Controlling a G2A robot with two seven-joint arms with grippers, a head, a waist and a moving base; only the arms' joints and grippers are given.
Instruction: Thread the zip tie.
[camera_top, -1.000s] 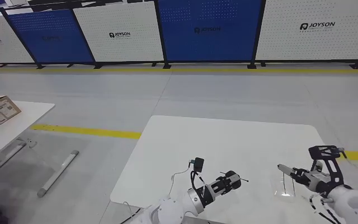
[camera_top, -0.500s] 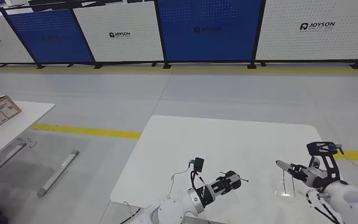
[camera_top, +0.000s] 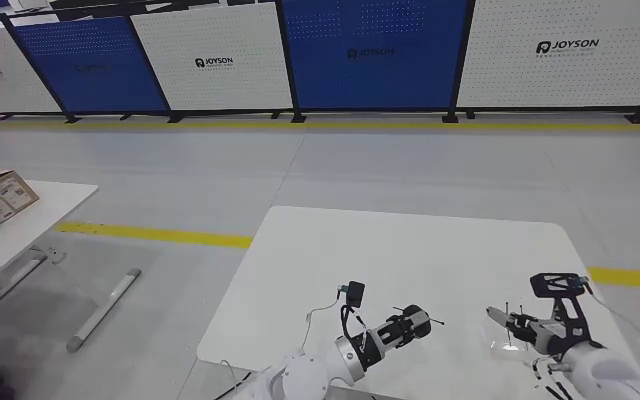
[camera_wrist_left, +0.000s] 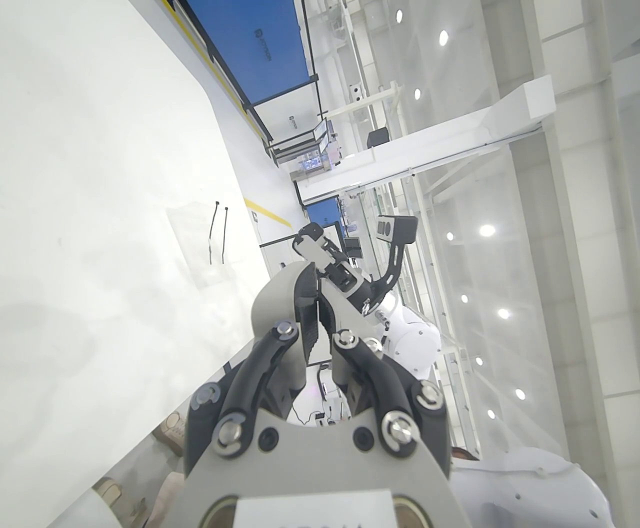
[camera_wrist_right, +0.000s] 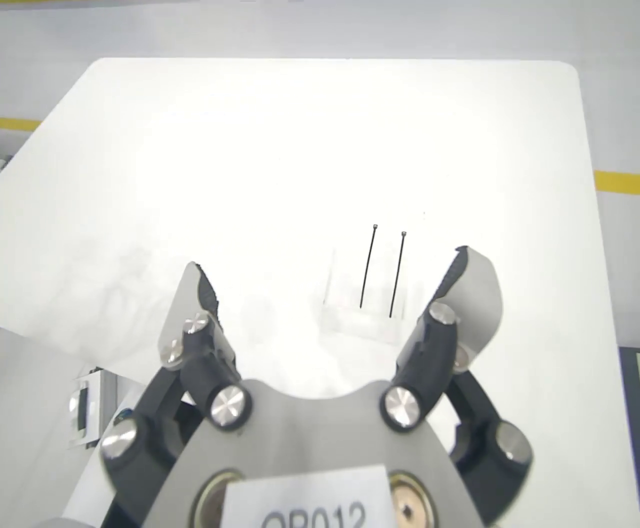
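Holder: a clear, flat plastic holder (camera_wrist_right: 345, 320) lies on the white, round-cornered table (camera_wrist_right: 250, 150), toward the right arm's side.
Contents: two thin black zip ties (camera_wrist_right: 368, 265) lie side by side and apart along the holder, their heads past its far edge. I cannot tell whether they lie in it or on it.
Right jaws: the right gripper (camera_wrist_right: 330, 259) is spread wide and holds nothing. It hangs just beside the holder, with the ties ahead of the gap between its fingers.
Left jaws: the left gripper (camera_wrist_left: 311, 282) is clenched, pads together. It holds a thin black zip tie. It hangs over the table's near middle, well apart from the holder.
Around: blue and white pegboard panels (camera_top: 370, 50) stand across the floor.
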